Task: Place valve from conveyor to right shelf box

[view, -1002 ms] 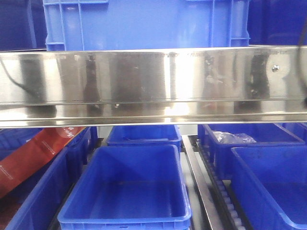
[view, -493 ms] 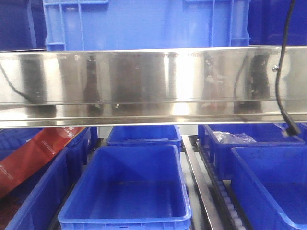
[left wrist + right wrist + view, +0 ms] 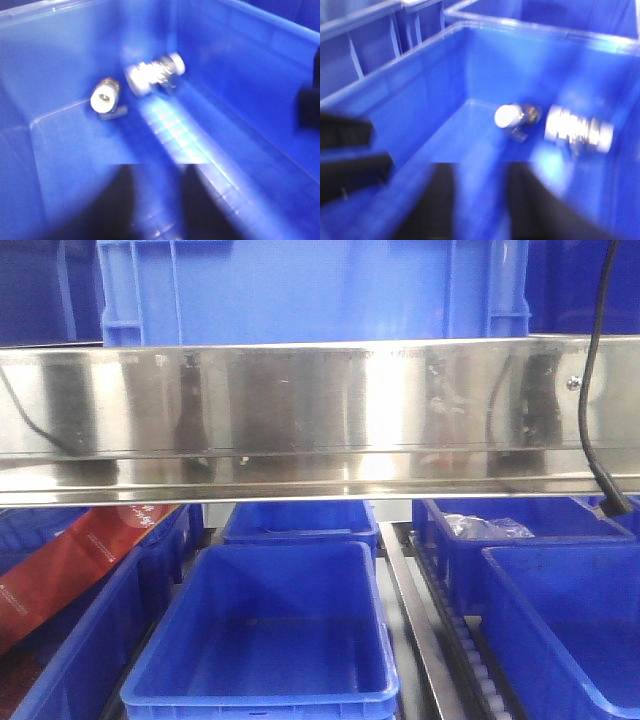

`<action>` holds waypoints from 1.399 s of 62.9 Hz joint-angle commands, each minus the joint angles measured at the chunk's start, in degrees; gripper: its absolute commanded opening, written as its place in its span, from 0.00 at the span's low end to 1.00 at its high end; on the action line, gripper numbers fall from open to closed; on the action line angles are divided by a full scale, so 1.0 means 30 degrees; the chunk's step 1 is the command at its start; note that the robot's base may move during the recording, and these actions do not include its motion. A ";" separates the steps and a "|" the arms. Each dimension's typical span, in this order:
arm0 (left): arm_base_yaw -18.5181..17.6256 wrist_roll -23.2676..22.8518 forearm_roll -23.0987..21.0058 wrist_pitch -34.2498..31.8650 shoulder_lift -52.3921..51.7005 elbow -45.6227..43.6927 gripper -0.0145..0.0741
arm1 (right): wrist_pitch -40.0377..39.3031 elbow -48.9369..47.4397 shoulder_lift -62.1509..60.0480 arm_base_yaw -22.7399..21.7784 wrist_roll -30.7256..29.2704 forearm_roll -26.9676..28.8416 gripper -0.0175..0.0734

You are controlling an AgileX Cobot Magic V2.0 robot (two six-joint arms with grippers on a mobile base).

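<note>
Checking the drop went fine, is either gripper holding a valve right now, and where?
Neither: both valves lie loose on the blue box floor; left gripper and right gripper fingers stand apart, empty.

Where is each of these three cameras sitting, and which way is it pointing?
Front view: faces the shelf head-on, past a steel rail to blue boxes; only a black cable shows, no arm.
Left wrist view: rides on the left arm, looking down into a blue box with two valves; dark end effector at bottom edge.
Right wrist view: same, from the right arm; end effector at bottom.
Both wrist views appear to show the same two valves.
</note>
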 commanded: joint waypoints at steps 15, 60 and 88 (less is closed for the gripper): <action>0.0885 -0.3063 0.0755 0.0917 -0.1761 0.0219 0.04 | 0.1441 -0.0114 -0.1373 -0.1097 0.0251 -0.0011 0.01; 0.1375 -0.3195 -0.0508 -1.2298 -1.4647 1.8467 0.04 | -0.8630 1.6010 -1.3168 -0.1440 0.0251 -0.0132 0.01; 0.1418 -0.3195 -0.0843 -1.2297 -2.3748 2.6116 0.04 | -0.7758 2.3941 -2.2173 -0.1440 0.0251 -0.0132 0.01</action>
